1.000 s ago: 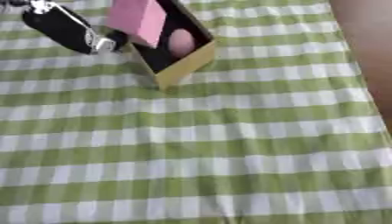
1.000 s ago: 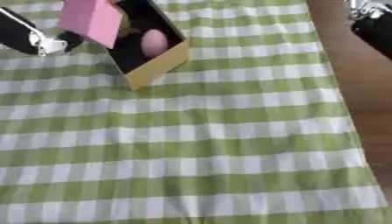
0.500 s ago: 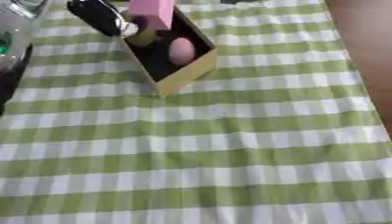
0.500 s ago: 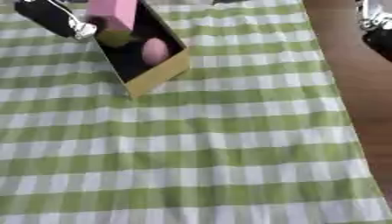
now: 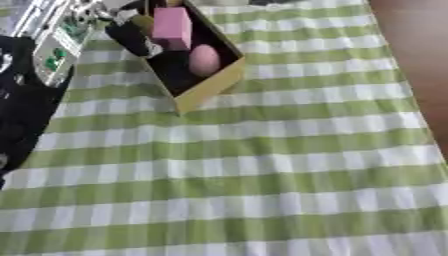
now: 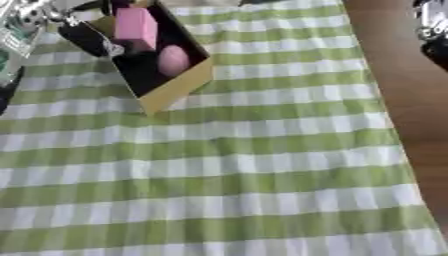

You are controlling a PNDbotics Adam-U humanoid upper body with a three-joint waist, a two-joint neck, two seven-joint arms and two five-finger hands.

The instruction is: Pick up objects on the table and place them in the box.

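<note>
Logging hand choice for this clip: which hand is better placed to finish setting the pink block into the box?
Left. The left hand is already at the box, beside the pink block, which is still up over it, not yet set down. The right hand is off the cloth at the right edge.

box (image 5: pixel 206 89): on checked cloth (image 5: pixel 262 165), upper left | inside: pink egg shape (image 5: pixel 204 59) | still above: pink block

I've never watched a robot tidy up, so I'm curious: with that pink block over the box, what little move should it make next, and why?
Probably lower the left hand further, then let go. The pink block is still above the box floor, so it isn't delivered yet. Whether the hand grips the block is too blurred to tell.
</note>
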